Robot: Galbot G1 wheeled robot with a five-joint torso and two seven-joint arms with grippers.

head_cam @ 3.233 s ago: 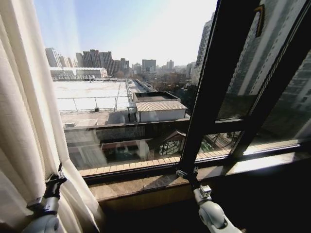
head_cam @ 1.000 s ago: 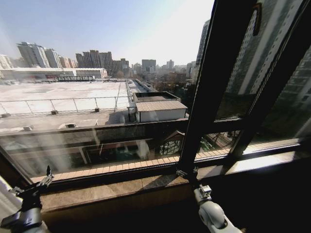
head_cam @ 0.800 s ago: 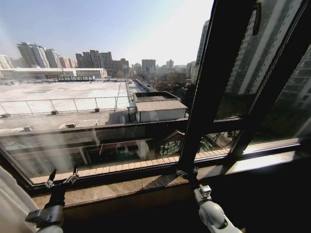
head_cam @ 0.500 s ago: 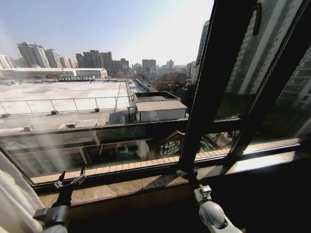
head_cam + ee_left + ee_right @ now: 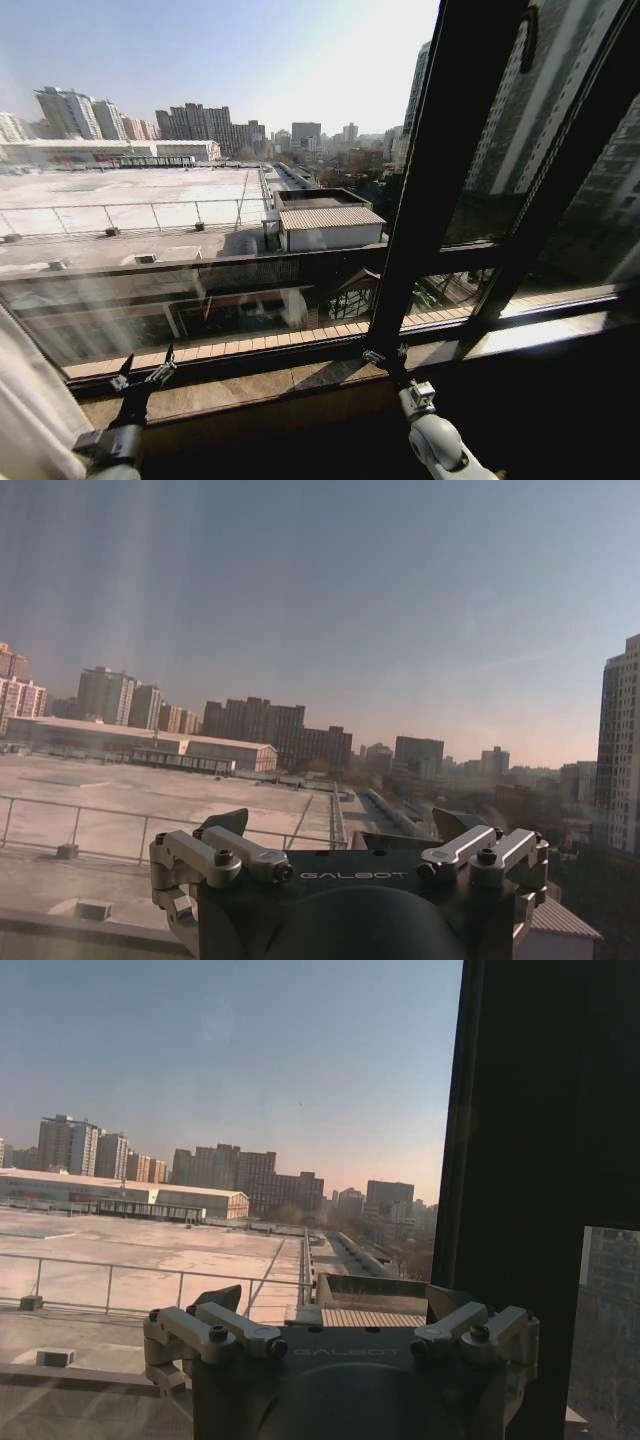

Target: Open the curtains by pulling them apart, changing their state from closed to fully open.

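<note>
Curtains (image 5: 30,410) bunched far left; window frame (image 5: 440,180) beside right gripper (image 5: 385,357).

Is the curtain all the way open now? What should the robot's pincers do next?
Probably just draw the left pincer back. It's open and holds nothing, the curtain is bunched at the far left edge, and the window shows bare. The right pincer waits by the frame.

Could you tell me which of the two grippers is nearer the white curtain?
The left gripper, low at the sill beside the curtain; the right gripper sits by the black window frame bar.

high-rise room | black-framed window (image 5: 440,200) | stone sill (image 5: 300,380) | city rooftops below
</note>
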